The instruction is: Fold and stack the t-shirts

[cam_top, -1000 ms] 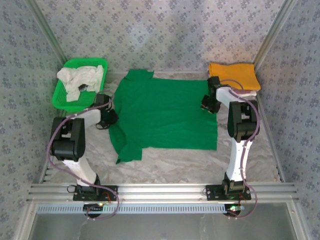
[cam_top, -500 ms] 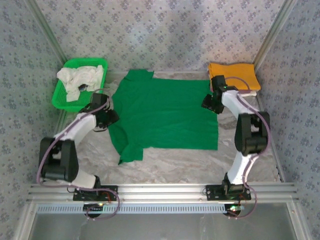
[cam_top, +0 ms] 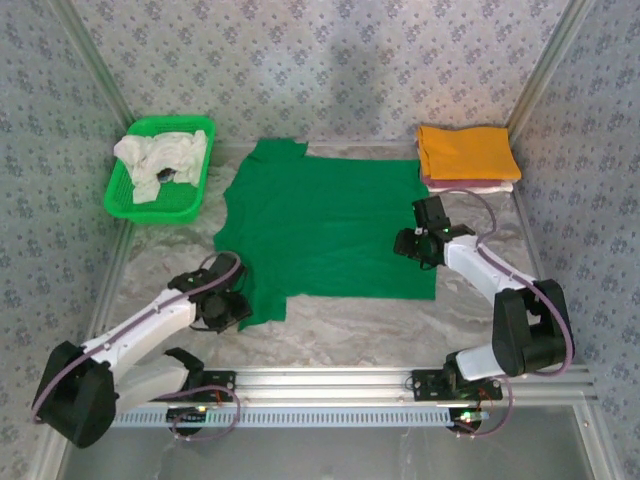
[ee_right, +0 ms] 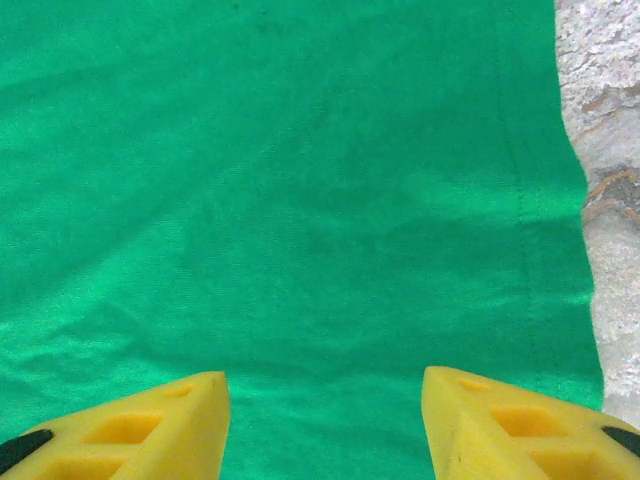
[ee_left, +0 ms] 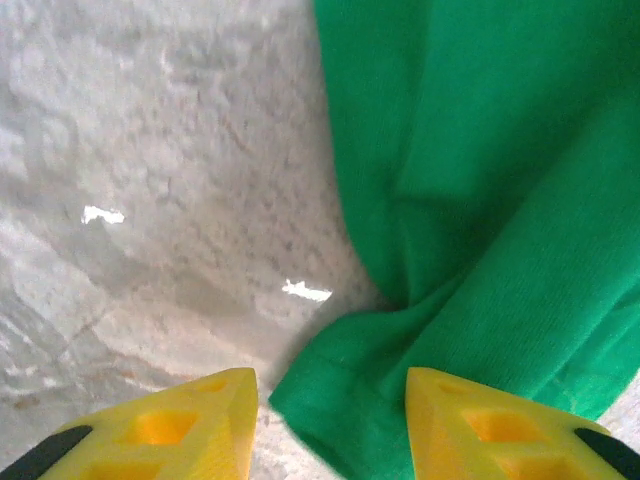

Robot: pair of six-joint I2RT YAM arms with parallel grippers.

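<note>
T-shirt (cam_top: 330, 225) (green) under right end effector (cam_top: 409, 244).

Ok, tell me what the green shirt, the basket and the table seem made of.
Green shirt: soft knit cloth, matte; fine weave, wrinkles and a stitched hem show.
Basket: probably rigid plastic, bright green, slightly glossy; its mesh-like walls hold their shape.
Table: hard, marbled grey-white top, perhaps stone or laminate; small glints suggest a smooth sheen.

Bright even light, soft shadows, sm. glints
</note>
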